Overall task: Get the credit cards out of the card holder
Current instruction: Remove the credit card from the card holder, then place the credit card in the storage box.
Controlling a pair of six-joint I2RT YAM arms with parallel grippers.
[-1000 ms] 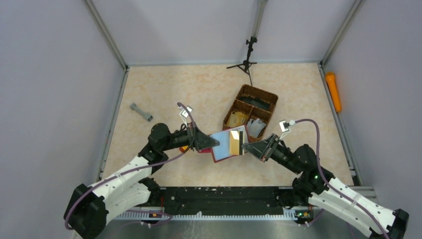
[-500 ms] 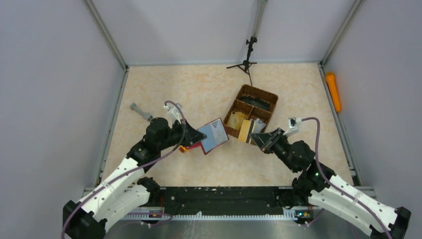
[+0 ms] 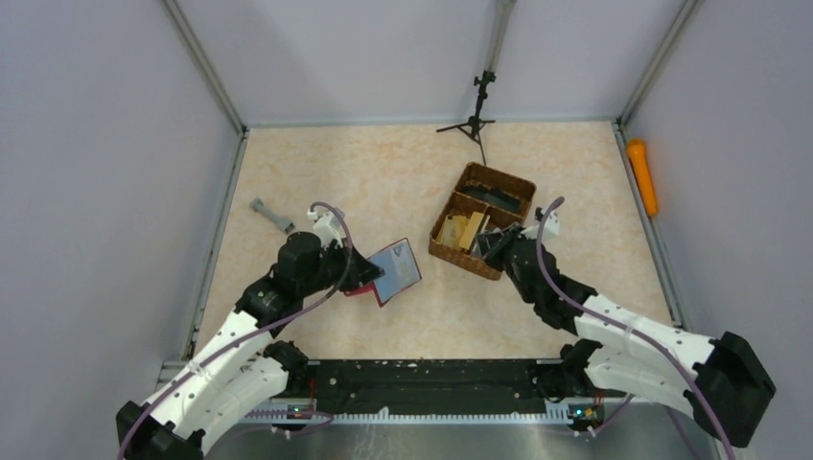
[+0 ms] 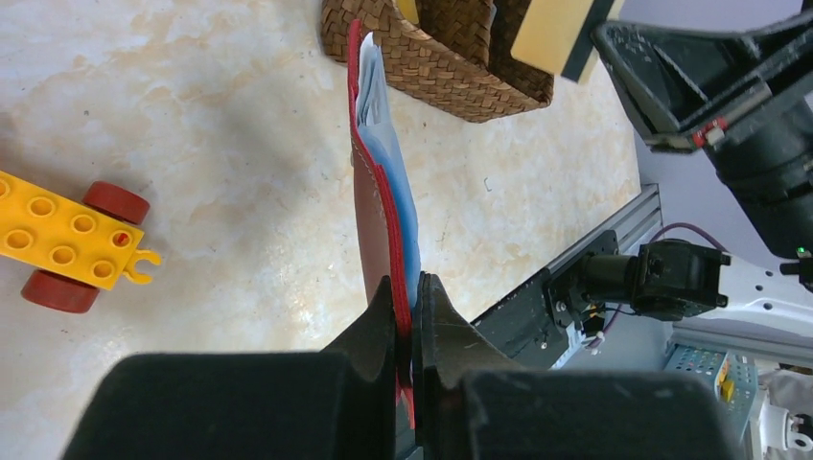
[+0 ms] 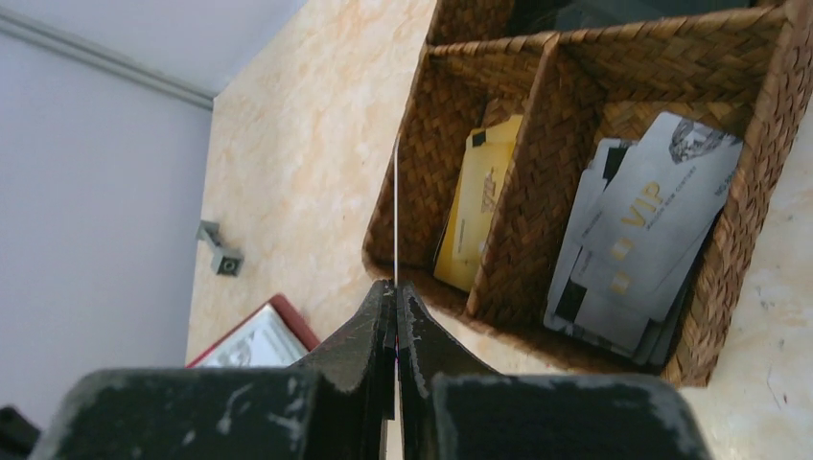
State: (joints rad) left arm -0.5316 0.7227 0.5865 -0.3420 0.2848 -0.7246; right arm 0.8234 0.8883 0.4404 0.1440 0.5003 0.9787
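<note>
So the whole rig sits in a box of plain pale grey-lilac walls (image 3: pixel 96 192) with aluminium frame posts (image 3: pixel 206 67) in the corners. The floor of it is a beige marbled tabletop (image 3: pixel 364 172), with a black rail (image 3: pixel 431 383) along the bottom edge of the overhead frame where the two arms are bolted.

Biggest loose thing is the brown wicker basket (image 3: pixel 458 254), right of centre and split into compartments. In the right wrist view the middle compartment has gold cards (image 5: pixel 479 201) standing in it, and the one to its right holds a stack of silver cards (image 5: pixel 633 230), top one reading VIP.

The dark red card holder (image 3: pixel 393 271) is just left of centre, apart from the basket, with its pale blue-grey lining facing up. The left end effector (image 4: pixel 410 287) is clamped on its near edge; from that wrist the holder shows edge-on, running toward the top of the frame.

The right end effector (image 5: pixel 395 287) is at the basket's lower right side, fingers pinched together on a tan-gold card (image 4: pixel 556 34). From its own camera that card is just a thin line (image 5: pixel 395 211).

Small stuff:
- An orange cylinder (image 3: pixel 642 175) lies by the right wall.
- A little black tripod stand (image 3: pixel 476 120) is at the top centre.
- A grey dumbbell-ish piece (image 3: pixel 272 216) sits on the left.
- A yellow toy block (image 4: pixel 67 240) with red wheels sits left of the holder.
</note>
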